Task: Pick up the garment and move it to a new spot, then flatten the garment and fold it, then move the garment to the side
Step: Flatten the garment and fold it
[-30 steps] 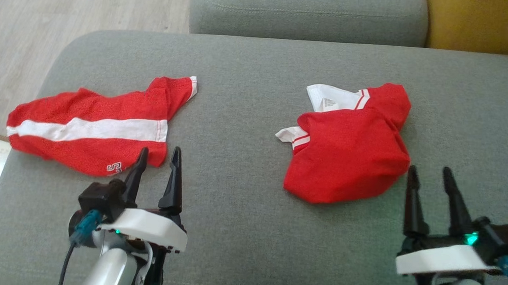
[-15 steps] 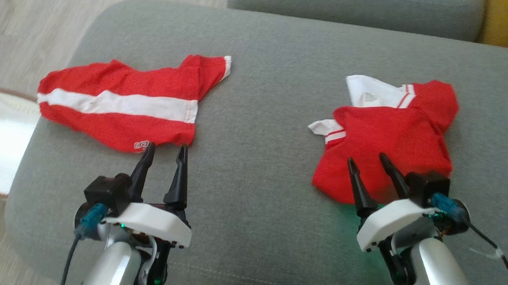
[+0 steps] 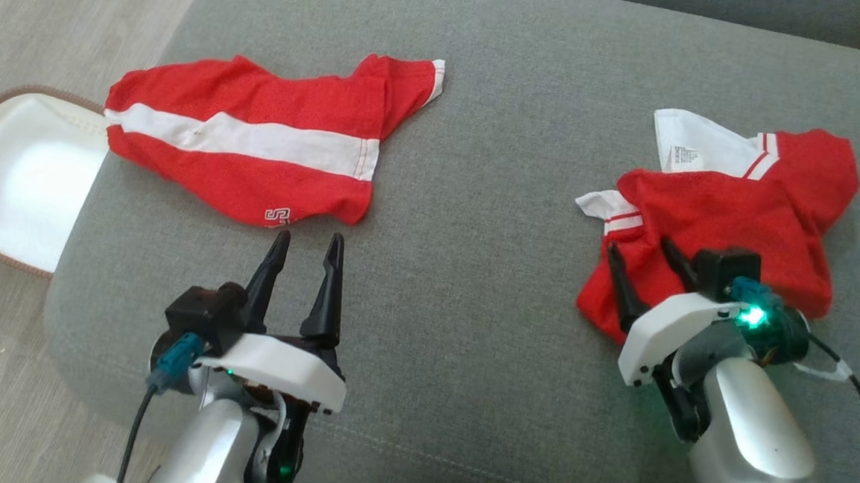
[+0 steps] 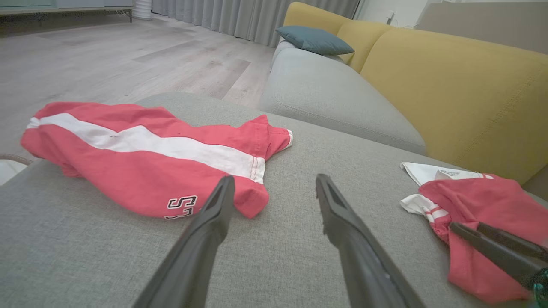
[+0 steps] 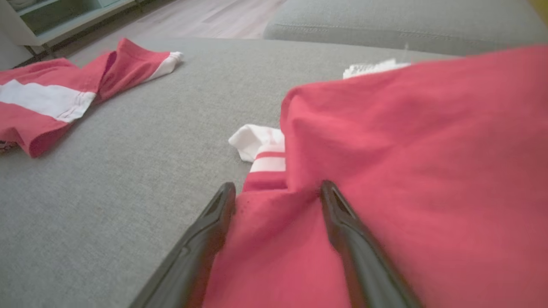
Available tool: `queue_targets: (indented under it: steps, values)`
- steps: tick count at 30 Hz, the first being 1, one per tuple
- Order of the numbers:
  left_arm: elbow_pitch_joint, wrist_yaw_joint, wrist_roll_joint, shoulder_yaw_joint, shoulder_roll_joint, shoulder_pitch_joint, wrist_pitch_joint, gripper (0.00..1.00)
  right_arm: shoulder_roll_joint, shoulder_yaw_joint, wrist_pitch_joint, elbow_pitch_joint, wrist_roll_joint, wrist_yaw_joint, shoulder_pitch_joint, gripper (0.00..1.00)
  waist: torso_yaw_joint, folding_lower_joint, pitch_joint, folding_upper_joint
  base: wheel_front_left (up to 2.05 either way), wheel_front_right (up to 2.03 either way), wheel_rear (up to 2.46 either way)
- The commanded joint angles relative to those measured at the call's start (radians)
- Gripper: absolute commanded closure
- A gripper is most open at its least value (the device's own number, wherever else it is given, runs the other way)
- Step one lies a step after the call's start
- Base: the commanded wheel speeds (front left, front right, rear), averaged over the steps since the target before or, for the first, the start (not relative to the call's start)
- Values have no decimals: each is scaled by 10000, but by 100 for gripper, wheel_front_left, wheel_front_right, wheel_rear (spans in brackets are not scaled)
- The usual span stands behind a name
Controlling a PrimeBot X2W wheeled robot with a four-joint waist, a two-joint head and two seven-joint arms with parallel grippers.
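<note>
A crumpled red garment (image 3: 738,215) with a white collar and cuffs lies on the right of the grey cushion (image 3: 472,289). My right gripper (image 3: 639,244) is open, its fingers resting over the garment's near-left edge; in the right wrist view the red cloth (image 5: 406,149) lies between and around the right gripper (image 5: 277,186). A second red garment with a white stripe (image 3: 257,141) lies spread at the left. My left gripper (image 3: 309,238) is open just short of its near hem, holding nothing, as the left wrist view of the gripper (image 4: 274,179) and striped garment (image 4: 128,158) confirms.
A white basket with a brown rim (image 3: 16,179) stands on the wooden floor beyond the cushion's left edge. A further grey cushion (image 4: 334,98), a yellow sofa back (image 4: 449,85) and a blue pillow (image 4: 314,39) lie behind. Bare cushion separates the two garments.
The head view has swung, shifting the whole picture. My right gripper has moved forward and left from beside the crumpled garment onto its near edge. Both grippers have stayed open.
</note>
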Motion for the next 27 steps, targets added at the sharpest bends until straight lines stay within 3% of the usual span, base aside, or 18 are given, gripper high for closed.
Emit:
queue_targets:
  steps: [1, 2, 4, 14, 27]
  values:
    - [-364, 109, -70, 253, 24, -433, -78, 0, -8, 199, -14, -80, -62, 75, -306, 0, 46, 0, 63, 0, 0, 0, 0]
    - [-370, 141, -115, 218, 24, -460, -78, 0, -8, 193, -27, 29, -65, 75, -340, 3, 49, 0, 84, 0, 0, 0, 0]
    - [-385, 201, -203, 167, 24, -515, -78, 0, -8, 181, -87, 213, -84, 75, -405, 100, 26, 0, 114, 0, 0, 0, 0]
    - [-177, 191, -192, 165, 23, -425, -78, 0, -8, 1091, -1661, -67, 1101, 75, -867, 100, -557, 0, -502, 0, 0, 0, 0]
    - [-235, 207, -345, 531, 23, 178, -78, 0, -8, 98, -2342, -1340, 1715, 75, -1807, 100, -994, 0, -1686, 0, 0, 0, 0]
